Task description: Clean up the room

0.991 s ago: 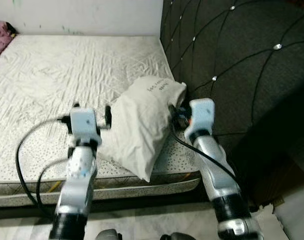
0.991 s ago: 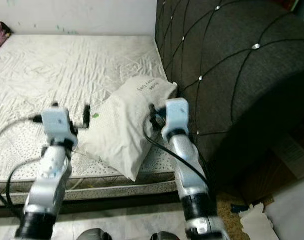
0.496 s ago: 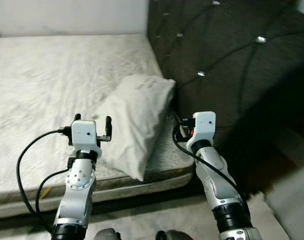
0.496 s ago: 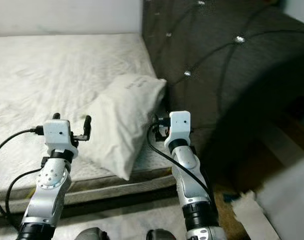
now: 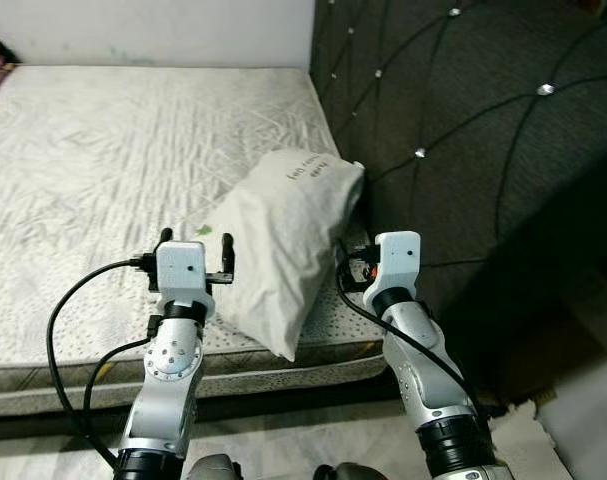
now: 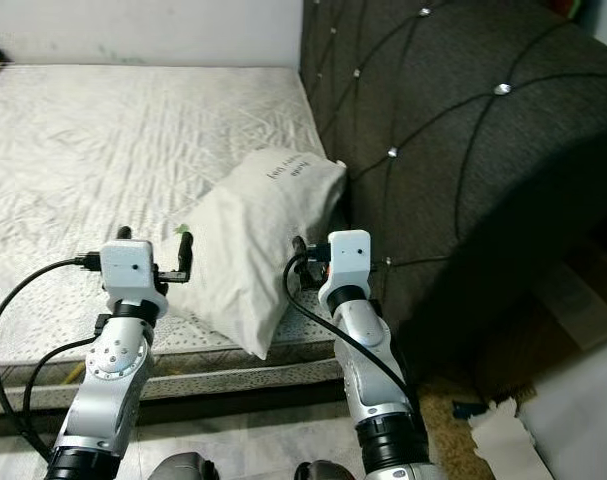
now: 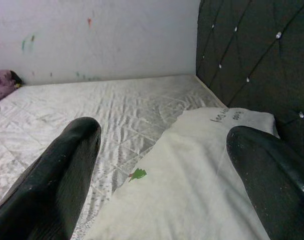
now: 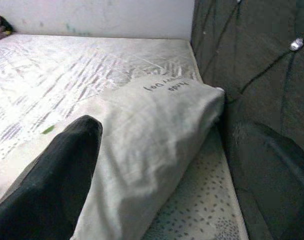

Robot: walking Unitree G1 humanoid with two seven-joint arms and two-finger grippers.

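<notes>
Both grippers are hovering at the near edge of the mattress (image 5: 103, 150), flanking the pillow (image 5: 283, 235), and each is standing with its fingers spread apart and nothing between them. Taking the pillow as landmark, the left gripper (image 5: 194, 244) is sitting just beside its left flank, about midway along it, with the right-hand fingertip (image 7: 272, 175) reaching over the fabric while the other (image 7: 61, 175) is hanging over bare mattress. The right gripper (image 8: 157, 185) is lying just beside the pillow's right flank, squeezed between it and the headboard (image 5: 483, 130); one finger is crossing the pillow's near slope and the other is blurring into the dark upholstery. The pillow is lying ahead of both claws, its long axis running from the near corner, which is overhanging the mattress edge, away and rightward to the far end that is leaning against the headboard. Neither arm looks clearly nearer; the two are bracketing it about evenly, so a pinch from both sides looks the likely next move, with each claw needing to travel inward across the short axis. The pillow is looking soft and plump, in pale, faintly creased cloth with a line of small dark print near its far end and a tiny green mark on the left slope. Under it the mattress is showing quilted, speckled ticking, and the headboard is dark, tufted and studded with shiny buttons.
</notes>
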